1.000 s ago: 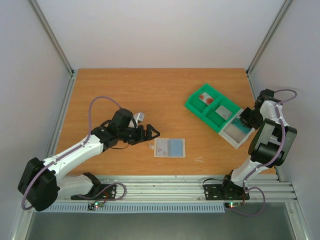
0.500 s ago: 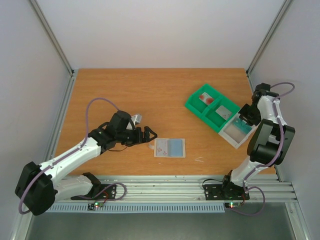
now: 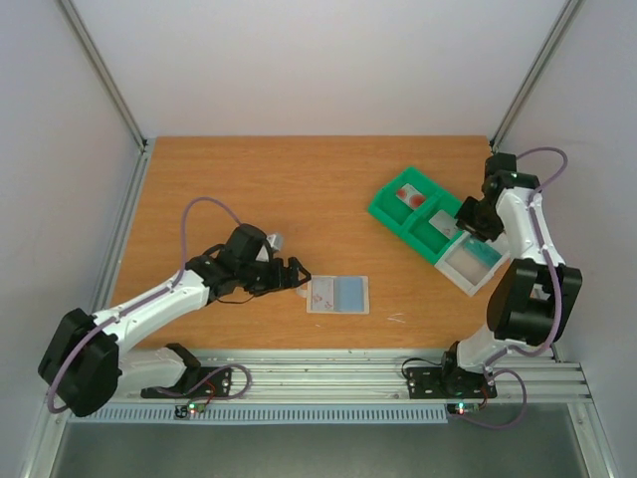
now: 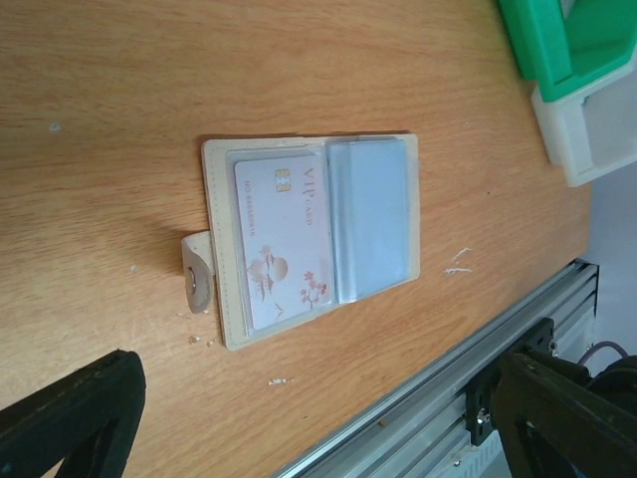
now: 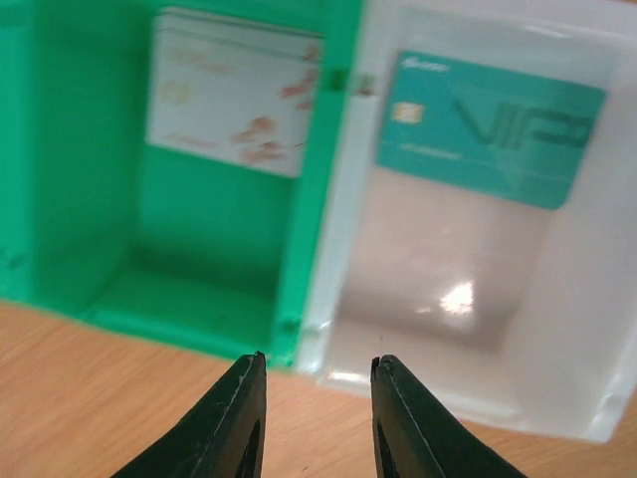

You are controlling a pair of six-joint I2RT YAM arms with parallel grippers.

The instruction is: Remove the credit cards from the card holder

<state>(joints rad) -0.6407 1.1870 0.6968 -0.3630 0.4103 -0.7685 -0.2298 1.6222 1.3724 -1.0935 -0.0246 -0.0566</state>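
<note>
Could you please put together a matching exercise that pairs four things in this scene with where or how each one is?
Things:
1. card holder
2. teal card
3. left tool
4. green tray

Places and states:
A. in the white bin
B. wide open, holding nothing
C. lying open on the table
D. next to the white bin

Pairs: 1-C, 2-A, 3-B, 4-D
</note>
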